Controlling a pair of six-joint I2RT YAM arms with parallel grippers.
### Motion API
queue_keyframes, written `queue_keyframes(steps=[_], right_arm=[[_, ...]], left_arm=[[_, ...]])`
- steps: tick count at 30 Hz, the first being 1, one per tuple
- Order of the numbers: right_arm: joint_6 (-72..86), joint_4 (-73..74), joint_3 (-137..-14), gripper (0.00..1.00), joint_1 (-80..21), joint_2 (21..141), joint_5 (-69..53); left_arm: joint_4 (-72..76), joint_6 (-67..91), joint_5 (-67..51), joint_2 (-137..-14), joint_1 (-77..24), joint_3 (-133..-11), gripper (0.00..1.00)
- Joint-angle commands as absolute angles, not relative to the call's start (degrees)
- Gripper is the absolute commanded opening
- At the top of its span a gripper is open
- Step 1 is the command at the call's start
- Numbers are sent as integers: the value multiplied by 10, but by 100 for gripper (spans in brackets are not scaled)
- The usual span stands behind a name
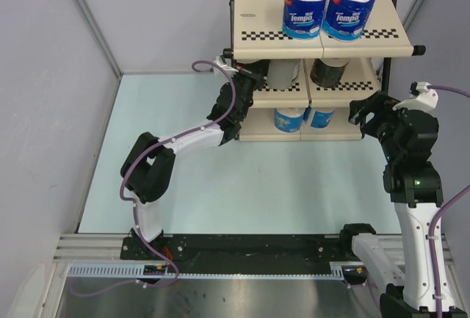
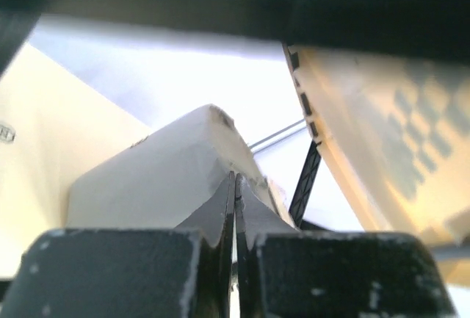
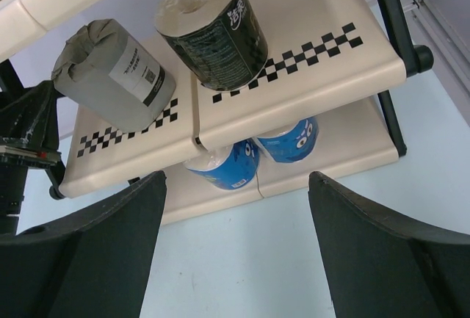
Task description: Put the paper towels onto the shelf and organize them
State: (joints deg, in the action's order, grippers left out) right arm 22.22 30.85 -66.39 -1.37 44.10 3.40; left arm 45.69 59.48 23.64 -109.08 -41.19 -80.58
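Shelf [image 1: 253, 20]: 3 tiers, smooth beige panels, checkered front strips, black metal frame.
Top tier: Tempo pair [image 1: 305, 7], fat white rolls in glossy blue wrap; seen in top view, with a sliver in right wrist view.
Mid tier: grey roll [image 3: 110, 76], matte, beside dark-wrapped roll [image 3: 213, 28], shiny film.
Bottom tier: blue pair [image 3: 224, 167], clear from right wrist and top view.
Left gripper [image 2: 235, 200]: fingers pressed together, nothing between, tips just beside grey roll.
Right gripper [image 3: 236, 182]: spread wide, empty, near shelf's right end.

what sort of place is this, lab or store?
Probably a lab test cell: bare partition walls, two arms bolted to a rail, one small shelf staged with paper towel rolls.
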Motion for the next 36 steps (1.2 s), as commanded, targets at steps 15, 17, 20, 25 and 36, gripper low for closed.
queue_keyframes(steps=[15, 17, 20, 25, 36], right_arm=[[249, 292, -663, 83, -11, 438, 85], [254, 285, -657, 83, -11, 439, 82], [273, 273, -646, 79, -10, 446, 71], [315, 244, -615, 45, -6, 450, 62], [410, 50, -493, 0, 33, 447, -19]], left_arm=[[514, 571, 214, -905, -415, -611, 0], [501, 565, 206, -871, -414, -584, 0], [466, 549, 193, -826, -412, -549, 0], [396, 515, 189, -759, -410, -501, 0], [358, 489, 174, -681, -404, -452, 0]])
